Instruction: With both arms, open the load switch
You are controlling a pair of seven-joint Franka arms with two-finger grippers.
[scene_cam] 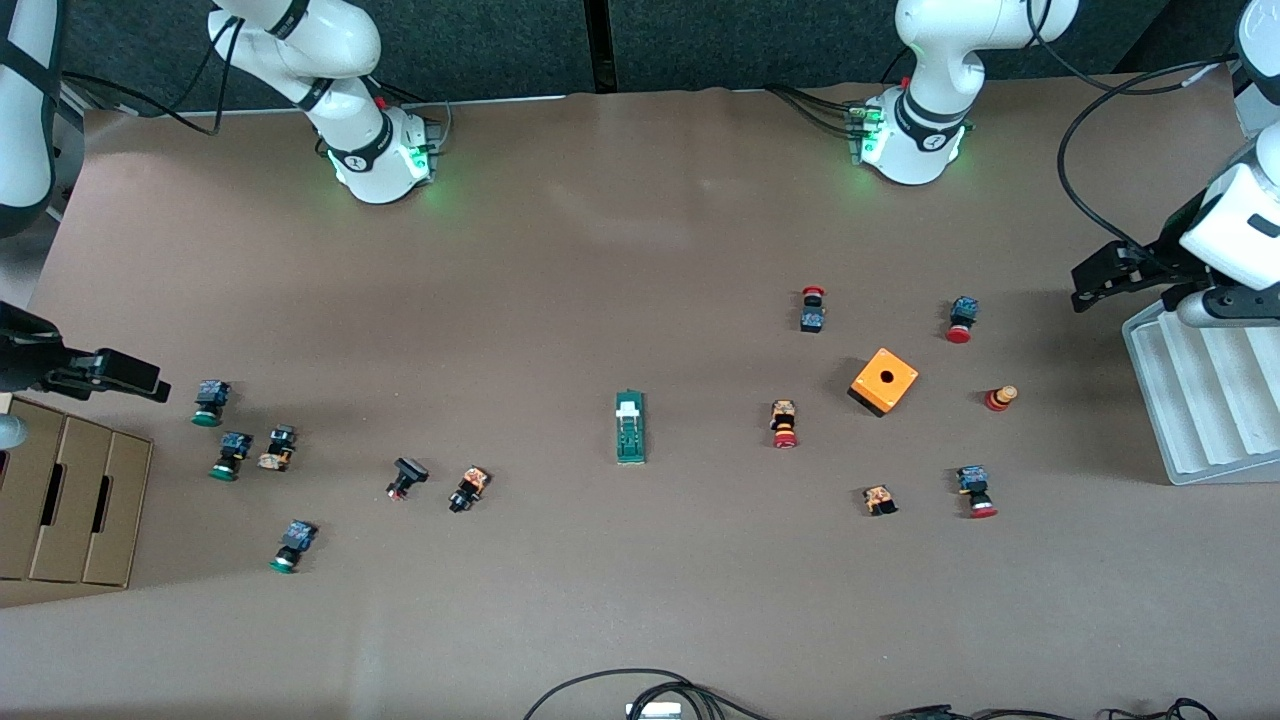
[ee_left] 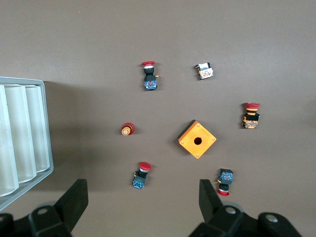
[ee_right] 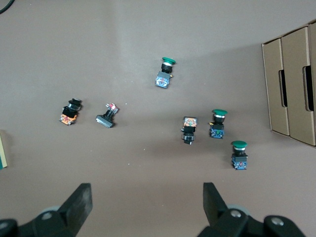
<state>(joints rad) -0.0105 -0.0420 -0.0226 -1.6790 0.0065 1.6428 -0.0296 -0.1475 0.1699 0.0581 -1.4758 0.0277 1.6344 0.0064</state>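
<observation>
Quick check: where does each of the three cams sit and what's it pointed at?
Front: high across the table, facing both arm bases; load switch mid-table.
Left wrist: looks down past the open left end effector at the orange box, red buttons and grey tray.
Right wrist: looks down past the open right end effector at green buttons and cardboard boxes.
Shared: orange box in front and left wrist.

The table [scene_cam: 640, 250] had a bare, smooth grey-brown top; the boxes [scene_cam: 70, 500] were plain cardboard; the tray [scene_cam: 1200, 400] looked smooth grey plastic.
</observation>
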